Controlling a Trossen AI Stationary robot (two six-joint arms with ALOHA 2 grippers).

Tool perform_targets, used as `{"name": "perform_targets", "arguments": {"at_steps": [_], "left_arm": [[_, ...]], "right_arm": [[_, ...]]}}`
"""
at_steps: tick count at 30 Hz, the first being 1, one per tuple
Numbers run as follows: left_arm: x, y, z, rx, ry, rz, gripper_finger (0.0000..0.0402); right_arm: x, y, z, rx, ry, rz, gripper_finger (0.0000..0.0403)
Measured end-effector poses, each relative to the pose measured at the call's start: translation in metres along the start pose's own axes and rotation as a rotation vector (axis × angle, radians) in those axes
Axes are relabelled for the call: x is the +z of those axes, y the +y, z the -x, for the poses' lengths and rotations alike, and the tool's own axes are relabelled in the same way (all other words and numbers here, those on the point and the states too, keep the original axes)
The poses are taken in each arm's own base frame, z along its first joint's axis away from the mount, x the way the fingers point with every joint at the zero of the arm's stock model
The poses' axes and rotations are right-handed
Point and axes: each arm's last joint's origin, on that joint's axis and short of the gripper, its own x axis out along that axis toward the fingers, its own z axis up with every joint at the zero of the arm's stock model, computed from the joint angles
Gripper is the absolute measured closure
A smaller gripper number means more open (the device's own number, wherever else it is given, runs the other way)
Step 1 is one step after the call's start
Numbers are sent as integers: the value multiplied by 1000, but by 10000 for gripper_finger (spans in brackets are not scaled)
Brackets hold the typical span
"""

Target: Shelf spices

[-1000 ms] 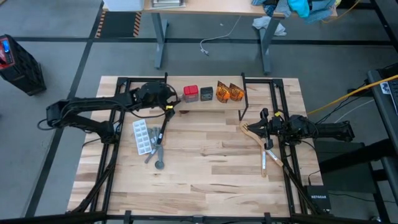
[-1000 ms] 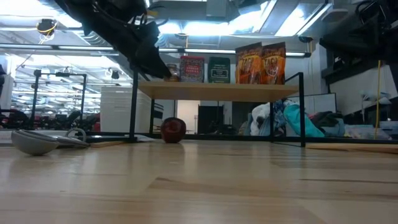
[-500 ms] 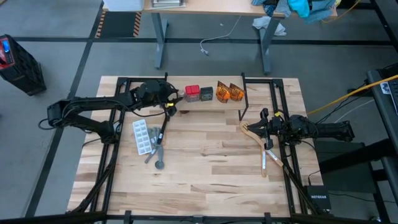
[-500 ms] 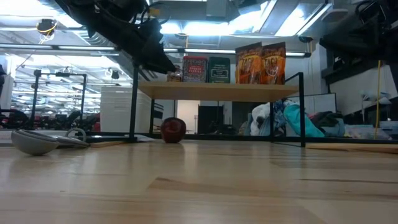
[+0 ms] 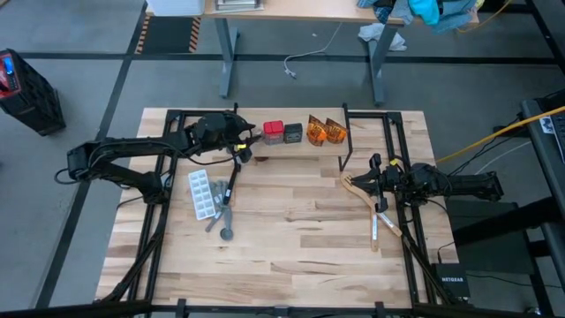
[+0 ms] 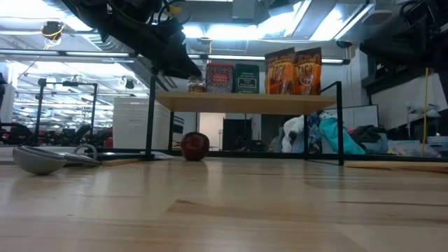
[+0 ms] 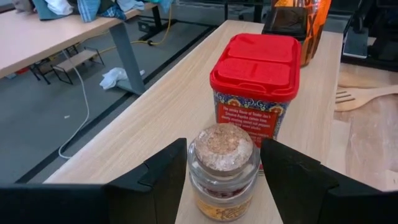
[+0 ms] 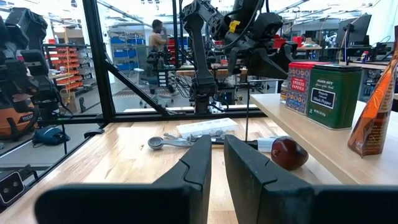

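The shelf [image 6: 280,103] stands at the table's far side. On its plank stand a small cork-topped jar [image 7: 224,168] at the left end, then a red box [image 7: 255,81], a dark box [image 6: 246,78] and two orange packets [image 6: 294,70]. My left gripper [image 7: 224,146] is open at the shelf's left end; its fingers stand on either side of the jar with thin gaps and touch nothing. In the low view the jar [image 6: 196,85] stands free just past the gripper [image 6: 183,70]. My right gripper [image 5: 375,181] waits shut and empty at the table's right.
A red round fruit [image 6: 195,145] lies under the shelf. A white blister tray [image 5: 201,194], measuring spoons [image 5: 222,221] and a dark utensil [image 5: 234,177] lie at mid-left. A pale wooden fork [image 5: 362,190] lies by my right gripper. The table's near half is bare wood.
My left gripper has risen slightly at the shelf's left end. The small jar, which it covered a second ago in the low view, now stands free on the plank beside the red box.
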Motion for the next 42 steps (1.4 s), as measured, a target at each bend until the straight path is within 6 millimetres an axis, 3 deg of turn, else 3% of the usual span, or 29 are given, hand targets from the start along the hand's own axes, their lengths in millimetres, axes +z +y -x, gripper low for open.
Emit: {"name": "perform_targets", "arguments": {"at_steps": [42], "left_arm": [[-6,-2,-6,-37,43,22,204]], "right_arm": [[0,0,0,1,0,0,352]]}}
